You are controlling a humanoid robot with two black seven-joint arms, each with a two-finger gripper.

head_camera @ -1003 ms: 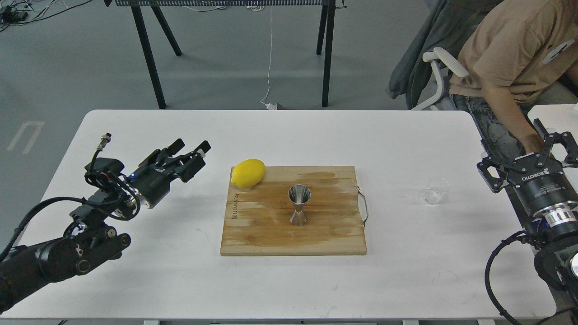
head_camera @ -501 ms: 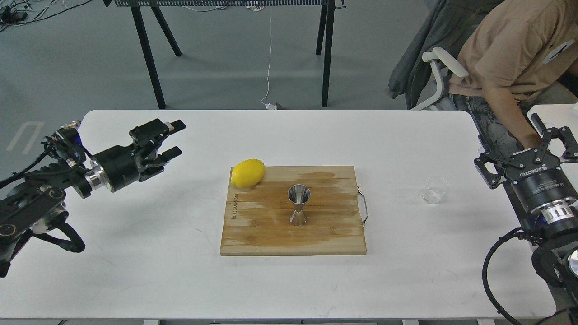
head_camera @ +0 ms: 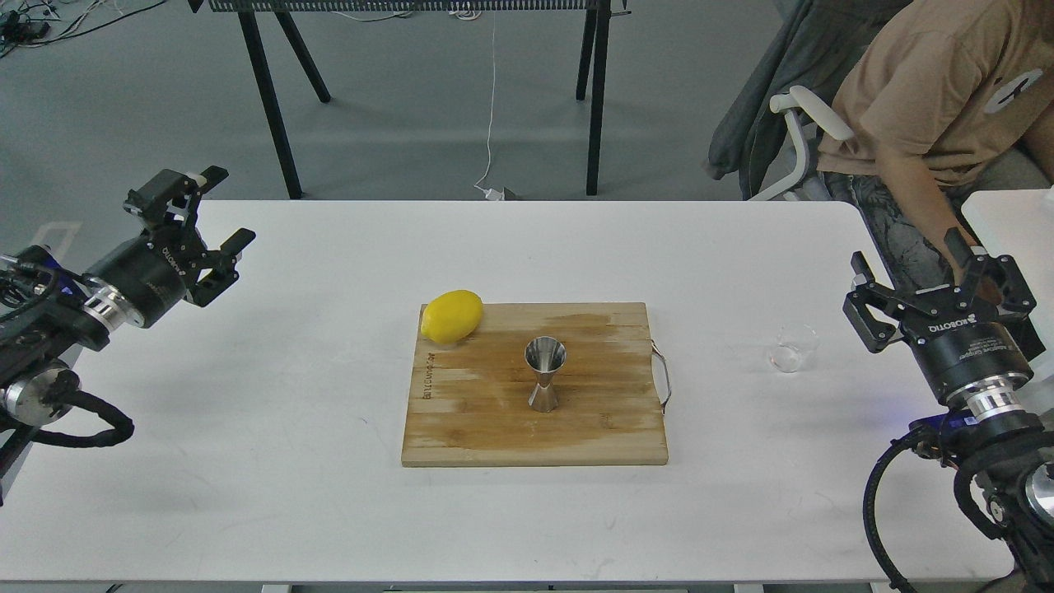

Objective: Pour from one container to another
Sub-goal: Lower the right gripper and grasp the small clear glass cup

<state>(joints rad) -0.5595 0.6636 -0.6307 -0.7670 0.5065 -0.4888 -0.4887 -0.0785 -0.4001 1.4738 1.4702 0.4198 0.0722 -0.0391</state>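
Observation:
A small clear glass cup [head_camera: 794, 347] stands upright on the white table, to the right of the wooden cutting board [head_camera: 494, 428]. The steel hourglass-shaped jigger [head_camera: 545, 374] stands upright near the board's middle. My right gripper [head_camera: 906, 257] is open and empty, hovering just right of the cup, with a gap between them. My left gripper [head_camera: 226, 206] is open and empty at the table's far left, well away from the board.
A yellow lemon [head_camera: 452, 315] rests on the board's back left corner. A metal handle [head_camera: 663, 379] sticks out of the board's right side. A seated person [head_camera: 930, 107] is at the back right, beside a second white table [head_camera: 1009, 218].
My left arm has swung back and to the left, away from the lemon, its gripper still open. My right gripper has shifted left, closer to the glass cup. Cup, jigger and lemon stayed put.

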